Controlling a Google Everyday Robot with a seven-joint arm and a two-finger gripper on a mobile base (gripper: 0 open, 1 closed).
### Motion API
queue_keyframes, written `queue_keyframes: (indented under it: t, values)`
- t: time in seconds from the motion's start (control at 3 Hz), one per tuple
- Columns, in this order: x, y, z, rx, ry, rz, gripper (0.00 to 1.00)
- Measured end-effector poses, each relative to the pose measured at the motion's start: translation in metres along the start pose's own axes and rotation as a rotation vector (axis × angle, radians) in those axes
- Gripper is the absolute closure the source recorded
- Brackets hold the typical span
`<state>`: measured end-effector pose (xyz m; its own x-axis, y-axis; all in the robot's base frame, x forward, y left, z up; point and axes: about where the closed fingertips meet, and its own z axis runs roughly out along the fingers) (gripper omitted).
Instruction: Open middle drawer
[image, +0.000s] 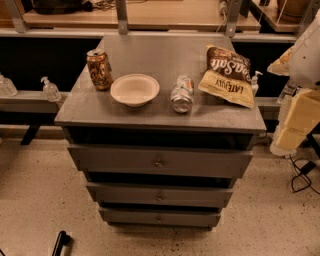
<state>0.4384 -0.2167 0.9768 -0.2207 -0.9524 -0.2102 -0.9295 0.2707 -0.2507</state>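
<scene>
The grey cabinet (165, 115) stands in the middle of the camera view with three drawers. The middle drawer (125, 194) is the second one, a low flat grey front with a small round knob (160, 196) at its centre. Its front sits in line with the others and looks shut. Above it is the taller top drawer (120, 160), below it the narrowest bottom drawer (130, 217). My gripper is in view. Its white and cream parts show at the right edge, away from the drawers.
On the cabinet top stand a brown can (99, 69), a white bowl (134, 90), a silver can lying on its side (182, 94) and a chip bag (226, 75). Shelving runs behind. A black object (60, 242) lies on the speckled floor at bottom left. Cables (300, 177) lie at right.
</scene>
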Motion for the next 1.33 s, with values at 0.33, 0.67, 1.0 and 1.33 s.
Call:
queue_keyframes:
  t: [0.33,0.67,1.0,1.33]
  values:
    - [0.001,-0.001,0.0,0.011,-0.011,0.002,0.0]
    - [0.004,0.001,0.014,0.024,-0.067,-0.007,0.0]
    - [0.019,0.008,0.052,-0.004,-0.145,-0.001,0.0]
    - [0.027,0.014,0.078,-0.044,-0.191,0.001,0.0]
